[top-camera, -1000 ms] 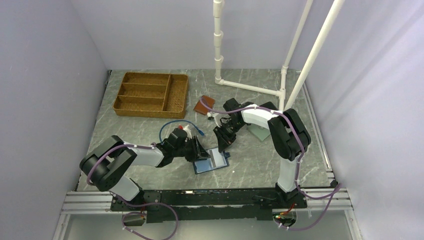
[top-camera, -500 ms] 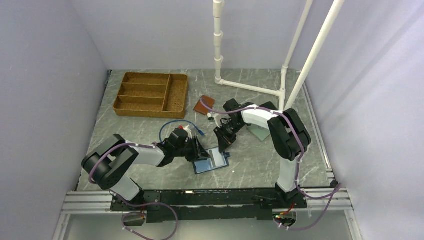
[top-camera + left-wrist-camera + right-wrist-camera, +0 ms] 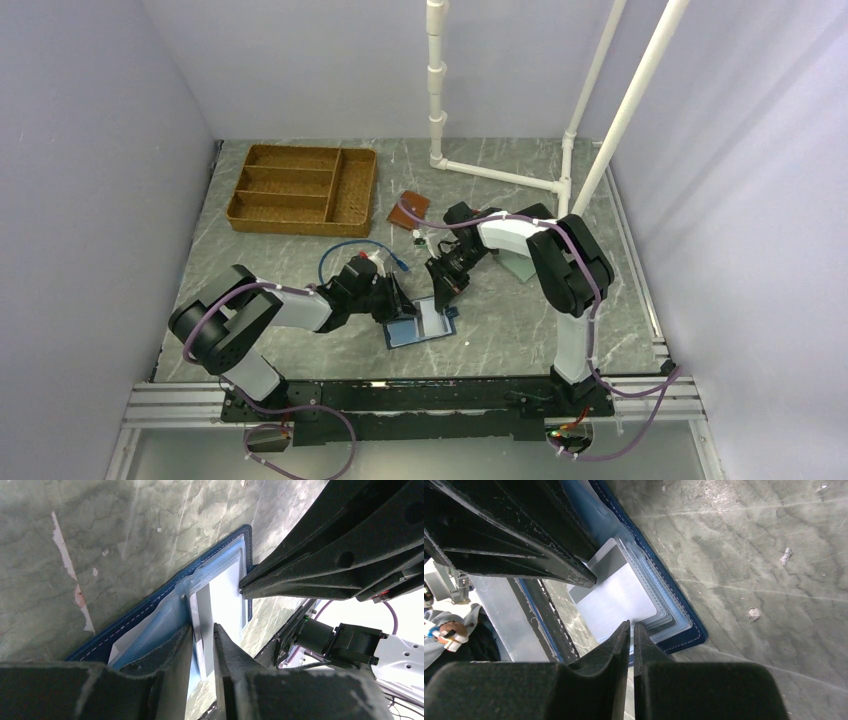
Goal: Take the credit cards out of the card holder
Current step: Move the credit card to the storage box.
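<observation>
The navy card holder (image 3: 425,331) lies open on the table between both arms. In the right wrist view a pale credit card (image 3: 616,597) sticks out of its stepped blue pockets (image 3: 671,622). My right gripper (image 3: 631,624) is closed to a hairline slit on that card's near edge. In the left wrist view my left gripper (image 3: 202,627) stands narrow, with the glossy blue pocket lip and the card's grey end (image 3: 202,605) between its fingers. The card holder's stitched navy rim (image 3: 145,612) runs up to the right. From above, the left gripper (image 3: 400,305) and right gripper (image 3: 441,290) nearly meet.
A wicker divider tray (image 3: 303,187) stands at the back left. A brown wallet (image 3: 411,208) lies behind the right gripper and a blue cable loop (image 3: 350,250) behind the left one. A pale flat piece (image 3: 518,266) lies by the right arm. White pipes (image 3: 500,175) rise at the back.
My right gripper's jaws have closed in on the card's edge and it has shifted slightly toward the card holder. The left gripper has narrowed a little. The card holder has barely moved.
</observation>
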